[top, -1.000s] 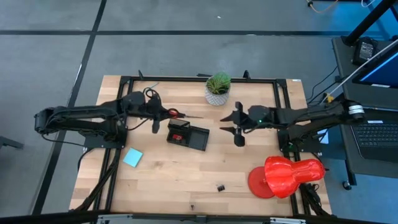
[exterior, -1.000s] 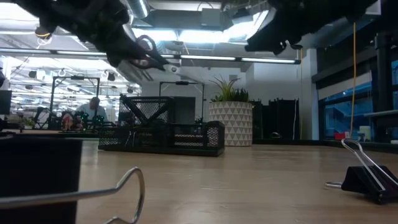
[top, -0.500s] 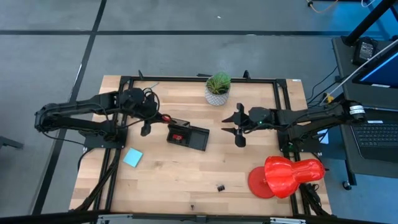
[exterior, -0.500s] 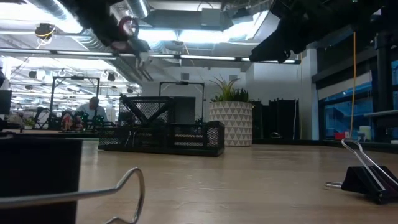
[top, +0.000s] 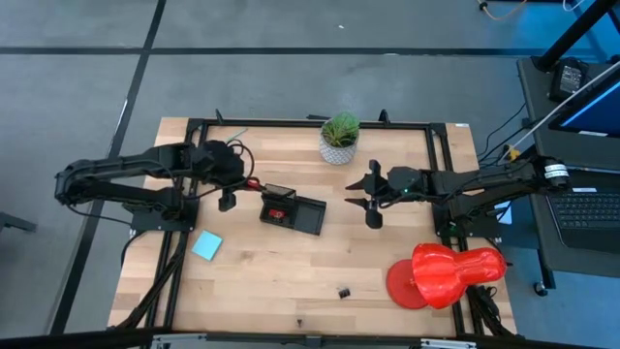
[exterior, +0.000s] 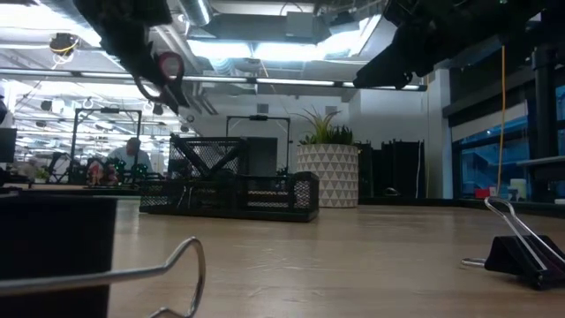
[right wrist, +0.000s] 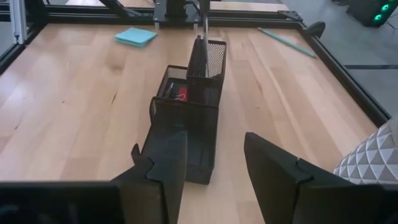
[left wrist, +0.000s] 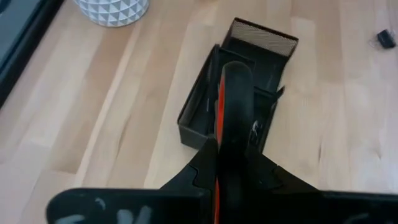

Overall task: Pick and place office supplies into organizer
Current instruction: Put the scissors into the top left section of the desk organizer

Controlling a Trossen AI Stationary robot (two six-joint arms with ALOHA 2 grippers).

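My left gripper [top: 232, 182] is shut on the red-handled scissors [top: 251, 182], just left of the black mesh organizer [top: 294, 211]. The scissors [exterior: 168, 68] hang up in the air, their blades [right wrist: 201, 38] pointing down over the organizer's tall end compartment [right wrist: 208, 56]. A small red thing [right wrist: 180, 93] lies in one of its compartments. My right gripper [top: 369, 202] is open and waits right of the organizer, facing it [right wrist: 214, 152]. The light blue notepad [top: 206, 245] and a green pencil [right wrist: 286, 42] lie flat on the table. My left gripper pinches the scissors by the handle [left wrist: 234, 118], which shows edge-on between the two fingers [left wrist: 202, 168]. The fingers slant down from the table's left. The scissors are lifted clear and hang with the blades tilted downward.
A potted plant [top: 339, 137] stands near the far edge. A large red plastic object [top: 446, 272] sits at the near right. Black binder clips [top: 343, 291] [exterior: 521, 252] lie on the near part of the table. Bare wood [top: 271, 276] lies between notepad and clip.
My left gripper has drawn back a little toward the table's left and tipped downward. The scissors, which lay level with the blades pointing right over the organizer, have swung round and now hang blades down. The grip has stayed shut on them.
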